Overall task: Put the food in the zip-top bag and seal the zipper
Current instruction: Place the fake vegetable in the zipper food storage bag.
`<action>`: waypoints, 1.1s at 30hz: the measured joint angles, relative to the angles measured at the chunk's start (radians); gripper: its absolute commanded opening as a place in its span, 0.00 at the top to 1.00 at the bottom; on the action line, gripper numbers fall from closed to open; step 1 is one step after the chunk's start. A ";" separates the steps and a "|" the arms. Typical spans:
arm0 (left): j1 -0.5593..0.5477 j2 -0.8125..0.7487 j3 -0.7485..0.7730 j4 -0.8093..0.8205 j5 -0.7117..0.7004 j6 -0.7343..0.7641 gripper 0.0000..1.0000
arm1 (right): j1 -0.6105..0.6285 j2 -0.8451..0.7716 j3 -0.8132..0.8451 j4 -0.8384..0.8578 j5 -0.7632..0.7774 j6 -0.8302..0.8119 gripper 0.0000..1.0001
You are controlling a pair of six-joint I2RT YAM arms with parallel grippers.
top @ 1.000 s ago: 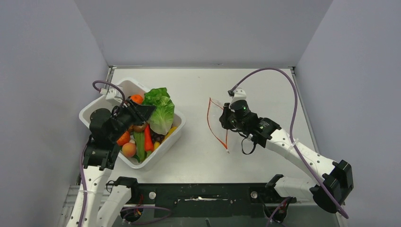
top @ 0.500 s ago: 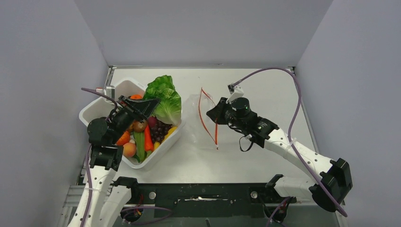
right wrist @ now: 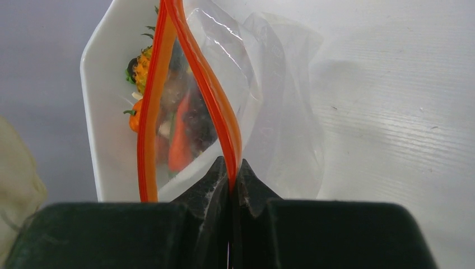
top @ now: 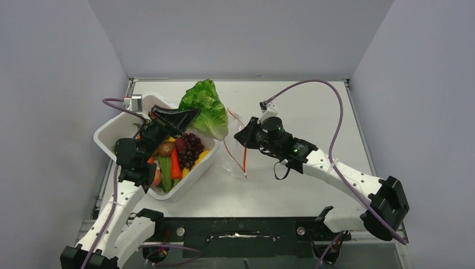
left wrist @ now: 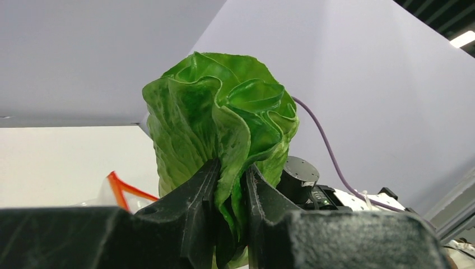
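My left gripper (top: 189, 116) (left wrist: 231, 168) is shut on the leafy side of the green lettuce (top: 206, 107) (left wrist: 224, 112), which hangs in the air beyond the tub's far right rim. My right gripper (top: 244, 136) (right wrist: 231, 168) is shut on one lip of the zip-top bag (top: 232, 159) (right wrist: 280, 101), pinching the red zipper (top: 243, 151) (right wrist: 215, 95). The bag's mouth gapes open toward the lettuce, just right of it. The rest of the food, with purple grapes (top: 191, 147) and a carrot (top: 175, 164), lies in the white tub (top: 109, 131).
The white tub (right wrist: 109, 95) stands at the left of the table, close behind the bag in the right wrist view. Purple cables (top: 313, 84) loop off both wrists. Grey walls close in the table on three sides.
The left gripper has lifted the lettuce out of the tub and carried it back and to the right. The right gripper has brought the open bag left toward the tub.
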 measured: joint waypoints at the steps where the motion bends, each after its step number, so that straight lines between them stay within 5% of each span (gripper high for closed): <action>1: -0.019 0.014 0.000 0.020 -0.009 -0.001 0.82 | 0.005 0.009 0.009 0.002 0.003 0.002 1.00; 8: -0.148 0.086 -0.048 0.117 -0.080 0.061 0.82 | 0.036 0.047 0.028 0.047 0.011 0.034 1.00; 18: -0.181 0.118 -0.185 0.263 -0.202 0.205 0.83 | 0.042 0.029 0.020 0.080 0.028 0.061 1.00; 33: -0.246 0.039 -0.189 0.161 -0.308 0.491 0.85 | 0.040 -0.025 0.020 0.062 0.066 0.056 1.00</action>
